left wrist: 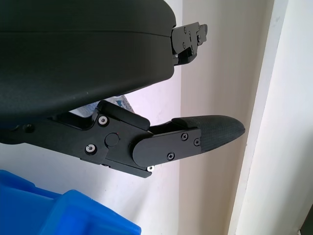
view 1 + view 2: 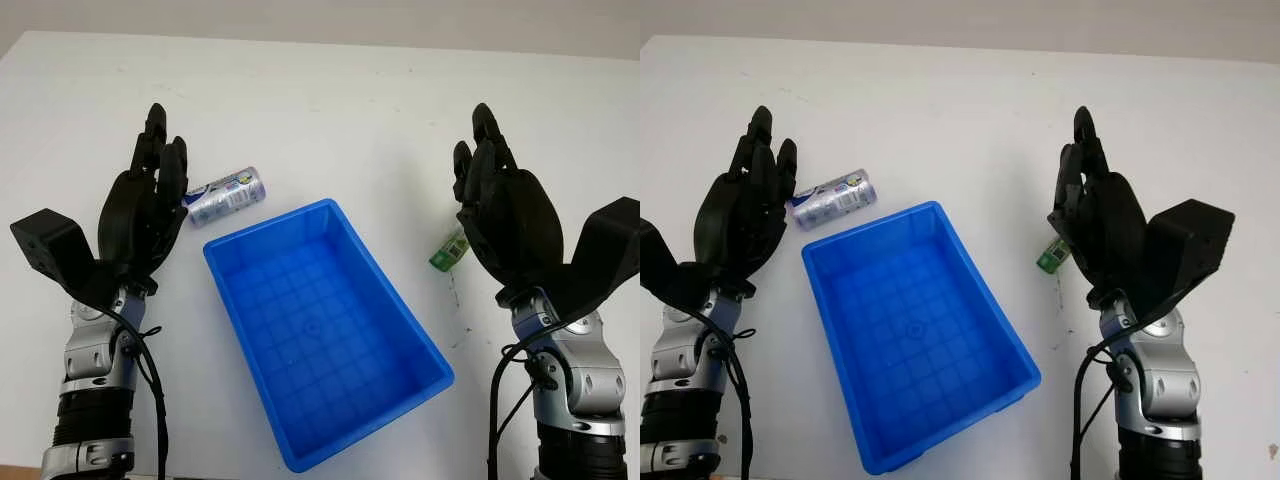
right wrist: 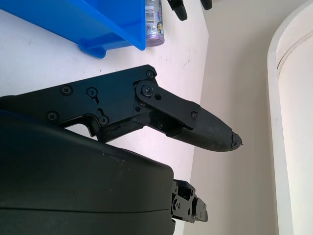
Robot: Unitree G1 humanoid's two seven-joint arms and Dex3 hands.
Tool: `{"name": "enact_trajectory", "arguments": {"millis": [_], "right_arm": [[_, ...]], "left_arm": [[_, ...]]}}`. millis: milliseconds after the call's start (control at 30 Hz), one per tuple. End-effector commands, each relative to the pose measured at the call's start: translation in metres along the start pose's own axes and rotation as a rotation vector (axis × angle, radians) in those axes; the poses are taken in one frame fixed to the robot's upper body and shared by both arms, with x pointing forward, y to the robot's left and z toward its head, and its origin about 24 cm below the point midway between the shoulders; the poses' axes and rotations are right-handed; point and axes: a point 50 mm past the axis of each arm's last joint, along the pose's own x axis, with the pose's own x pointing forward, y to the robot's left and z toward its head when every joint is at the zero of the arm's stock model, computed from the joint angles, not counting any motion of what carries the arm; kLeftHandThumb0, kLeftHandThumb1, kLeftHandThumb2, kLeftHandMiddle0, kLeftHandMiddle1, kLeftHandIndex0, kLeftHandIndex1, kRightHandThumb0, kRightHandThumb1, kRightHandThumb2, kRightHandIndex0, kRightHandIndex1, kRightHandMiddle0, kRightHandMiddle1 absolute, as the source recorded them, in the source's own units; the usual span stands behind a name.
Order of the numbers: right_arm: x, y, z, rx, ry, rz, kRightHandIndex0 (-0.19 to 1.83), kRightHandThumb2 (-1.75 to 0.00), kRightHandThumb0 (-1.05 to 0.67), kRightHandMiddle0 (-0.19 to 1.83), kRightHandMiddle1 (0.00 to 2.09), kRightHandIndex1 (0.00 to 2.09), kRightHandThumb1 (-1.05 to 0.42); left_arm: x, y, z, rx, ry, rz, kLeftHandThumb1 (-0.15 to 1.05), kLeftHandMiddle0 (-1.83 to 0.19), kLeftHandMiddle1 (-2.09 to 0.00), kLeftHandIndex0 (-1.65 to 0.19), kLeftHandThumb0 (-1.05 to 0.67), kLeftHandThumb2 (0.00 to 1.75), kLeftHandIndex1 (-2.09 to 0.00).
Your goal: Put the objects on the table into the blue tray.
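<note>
An empty blue tray [image 2: 425, 352] sits in the middle of the white table, turned at an angle. A silver can [image 2: 226, 195] with a printed label lies on its side just beyond the tray's far left corner. My left hand [image 2: 150, 190] is held up, open, right beside the can's left end. A small green packet [image 2: 449, 249] lies to the right of the tray. My right hand [image 2: 487, 175] is raised, open, just right of the packet and partly covers it. The can [image 3: 154, 19] and the tray's corner [image 3: 117, 24] also appear in the right wrist view.
The table's far edge [image 2: 330, 42] meets a pale wall. Bare white tabletop stretches beyond the tray and both hands.
</note>
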Motion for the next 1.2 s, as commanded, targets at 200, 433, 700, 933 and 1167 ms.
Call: {"name": "enact_trajectory", "arguments": {"millis": [200, 433, 700, 933, 1167], "right_arm": [[0.002, -0.004, 0.002, 0.02, -0.012, 0.009, -0.19, -0.82, -0.75, -0.19, 0.0, 0.0, -1.05], [0.004, -0.027, 0.033, 0.01, -0.239, -0.018, -0.14, -0.61, -0.72, -0.16, 0.02, 0.03, -1.05], [0.025, -0.077, 0.095, -0.403, -0.267, 0.062, -0.03, -0.04, -0.56, -0.11, 1.23, 0.95, -0.81], [0.028, -0.073, 0.128, -0.91, -0.148, 0.227, 0.12, -0.05, -0.44, 0.09, 0.82, 0.65, -0.63], [0.033, -0.058, 0.134, -1.252, -0.05, 0.363, 0.46, -0.06, -0.37, 0.54, 0.12, 0.18, -0.61]], "left_arm": [[0.002, -0.003, -0.002, 0.002, -0.006, -0.005, 1.05, 0.19, 0.0, 0.19, -0.75, 0.59, 0.0], [0.005, -0.009, -0.007, -0.023, -0.006, -0.001, 1.05, 0.19, 0.0, 0.19, -0.75, 0.59, 0.0], [0.002, -0.011, -0.008, -0.042, -0.005, 0.008, 1.05, 0.19, 0.0, 0.19, -0.77, 0.57, 0.0], [0.001, -0.006, -0.006, -0.032, -0.009, 0.003, 1.05, 0.19, 0.0, 0.19, -0.76, 0.57, 0.0], [0.004, -0.004, -0.002, -0.012, -0.016, -0.013, 1.05, 0.19, 0.0, 0.19, -0.76, 0.59, 0.0]]}}
